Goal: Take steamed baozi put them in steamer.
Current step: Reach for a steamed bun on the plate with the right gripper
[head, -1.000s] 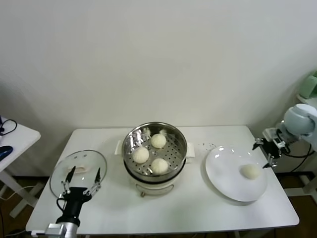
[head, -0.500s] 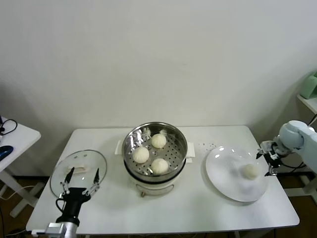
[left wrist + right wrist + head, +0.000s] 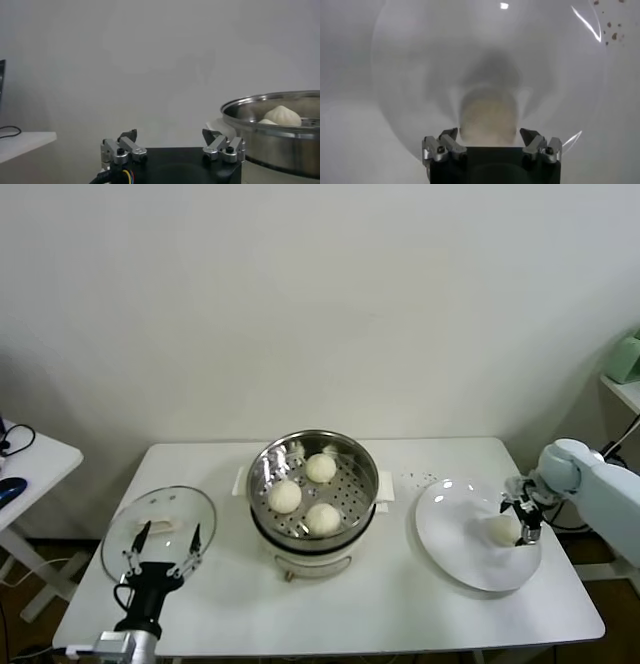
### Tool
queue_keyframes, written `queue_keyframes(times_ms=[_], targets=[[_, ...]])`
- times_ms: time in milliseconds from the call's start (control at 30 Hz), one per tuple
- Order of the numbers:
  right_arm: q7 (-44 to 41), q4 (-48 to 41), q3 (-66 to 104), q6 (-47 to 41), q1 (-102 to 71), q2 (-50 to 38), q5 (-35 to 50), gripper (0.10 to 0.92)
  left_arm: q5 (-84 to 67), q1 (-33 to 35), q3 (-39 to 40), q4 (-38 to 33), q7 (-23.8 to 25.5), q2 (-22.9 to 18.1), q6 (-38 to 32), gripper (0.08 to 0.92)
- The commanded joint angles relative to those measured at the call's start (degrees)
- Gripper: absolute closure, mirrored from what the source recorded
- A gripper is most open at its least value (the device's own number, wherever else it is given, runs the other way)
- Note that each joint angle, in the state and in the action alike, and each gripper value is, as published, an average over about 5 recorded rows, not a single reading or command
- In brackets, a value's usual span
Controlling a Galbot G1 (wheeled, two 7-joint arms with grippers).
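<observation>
Both grippers are seen with fingers spread and nothing held. Four steamed baozi are counted, along with one steamer, one glass lid and one plate.

At the table's left front, the left gripper (image 3: 165, 546) is held still in the air, well above the glass lid (image 3: 160, 529), which lies flat on the table (image 3: 400, 604). At the centre stands the steamer (image 3: 313, 484), in which three steamed baozi (image 3: 321, 468) rest on the perforated bottom. To its right lies the white plate (image 3: 450, 529), on whose far-right part the fourth baozi (image 3: 503, 530) sits. The right gripper (image 3: 524, 509) is lowered over that bun, fingers wide on either side of it; contact cannot be made out. Dark specks (image 3: 610, 22) are scattered on the table near the plate.
</observation>
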Motion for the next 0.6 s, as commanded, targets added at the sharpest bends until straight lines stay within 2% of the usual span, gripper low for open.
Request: queue_keyframes(times_ms=[33, 200, 400, 600], targets=[[-0.5, -2.6, 1.7, 0.1, -1.6, 2.3, -0.6, 0.203, 0.1, 0.0, 0.1, 0.1, 0.0, -0.1, 0.0, 0.177], [-0.8, -2.5, 2.0, 0.1, -1.6, 2.1, -0.3, 0.23, 0.1, -0.2, 0.1, 0.1, 0.0, 0.0, 0.1, 0.177], [-0.9, -2.5, 1.8, 0.0, -1.1, 2.0, 1.0, 0.37, 0.2, -0.3, 0.2, 0.1, 0.0, -0.1, 0.1, 0.177], [-0.9, -2.0, -1.3, -1.2, 2.5, 0.9, 6.1, 0.397, 0.2, -0.1, 0.1, 0.0, 0.0, -0.2, 0.0, 0.177]])
